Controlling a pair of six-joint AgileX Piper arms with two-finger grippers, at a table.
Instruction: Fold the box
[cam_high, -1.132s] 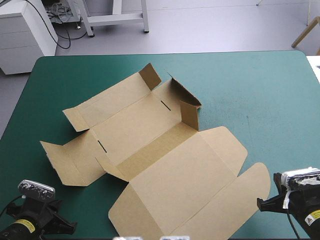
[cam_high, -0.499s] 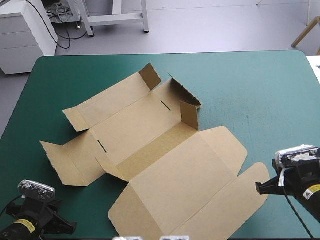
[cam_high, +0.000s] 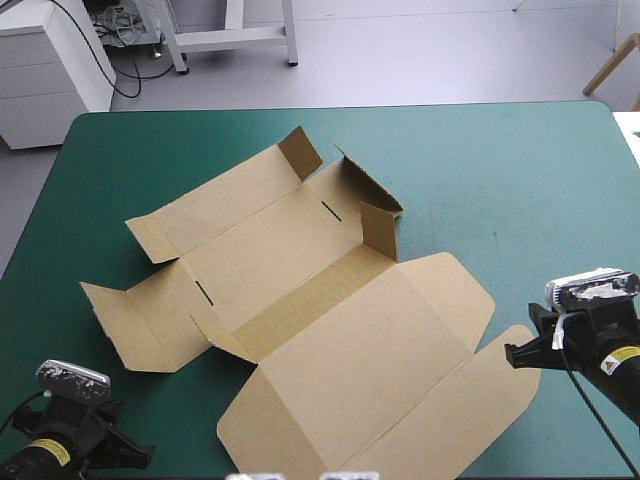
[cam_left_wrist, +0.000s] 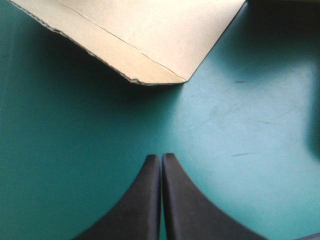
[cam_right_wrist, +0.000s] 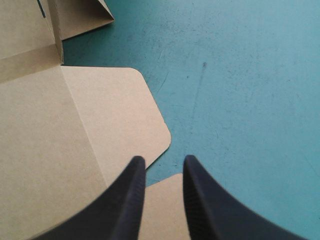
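1. The brown box (cam_high: 300, 290) lay mostly flat on the teal-green worktop (cam_high: 500, 170).
2. The left tool (cam_left_wrist: 161, 157) had its fingers together, with a box corner ahead of it.
3. The right tool (cam_right_wrist: 160, 162) had its fingers apart, over a box flap's edge.

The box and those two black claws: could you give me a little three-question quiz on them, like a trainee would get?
1. True or false: the left gripper is clamped on the box.
2. Which gripper has its fingers apart? A: the left gripper. B: the right gripper. C: neither.
3. Fill the gap: the box's big lid panel, nearest the robot, lies ___ on the table.

Key: 1 false: it is shut on nothing, above the bare cover, with a corner of the box ahead of it. 2 B. 3 flat.
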